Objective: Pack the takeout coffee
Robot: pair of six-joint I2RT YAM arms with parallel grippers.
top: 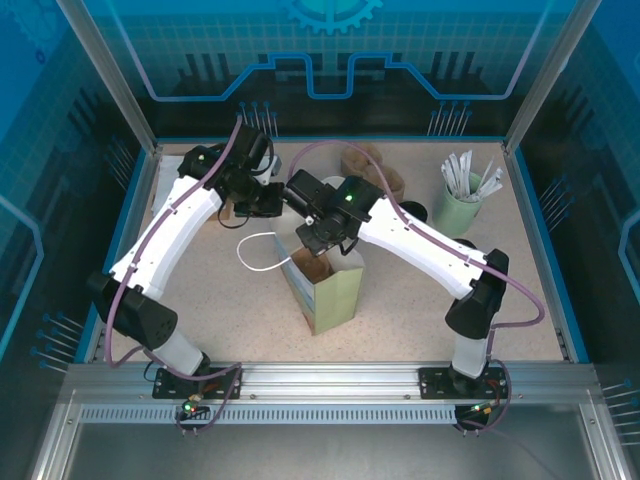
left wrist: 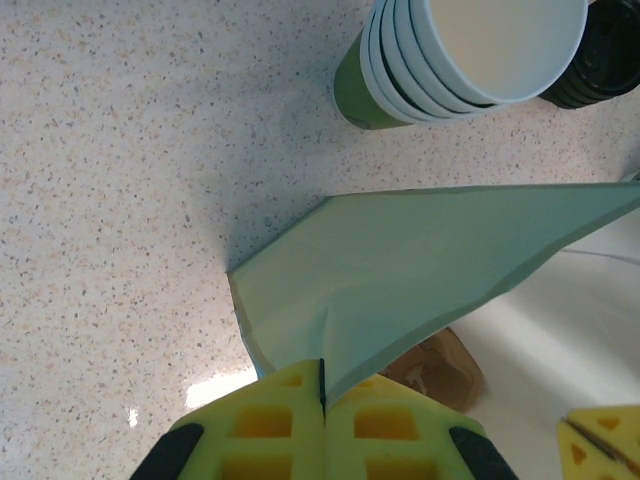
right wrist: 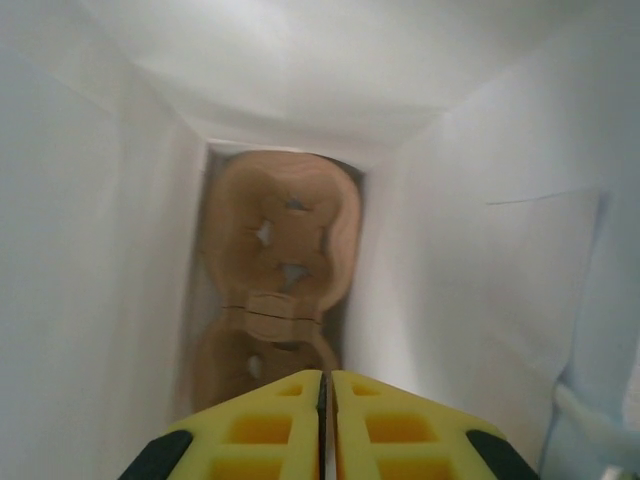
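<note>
A green paper bag (top: 330,292) stands open at mid-table, its white handle (top: 258,250) hanging left. My left gripper (left wrist: 322,385) is shut on the bag's green top edge (left wrist: 420,260) and holds the mouth open. My right gripper (right wrist: 326,390) reaches down inside the white-walled bag. Its fingers (right wrist: 262,425) are slightly apart and opening, and a brown cardboard cup carrier (right wrist: 280,240) lies below them at the bottom of the bag. The carrier also peeks from the bag mouth (top: 320,266). The takeout coffee is hidden.
A stack of green cups with white insides (left wrist: 470,50) and a separate stack of black lids (left wrist: 605,60) stand just behind the bag. More brown carriers (top: 378,165) lie at the back. A pale green cup of white sticks (top: 460,200) is at the back right.
</note>
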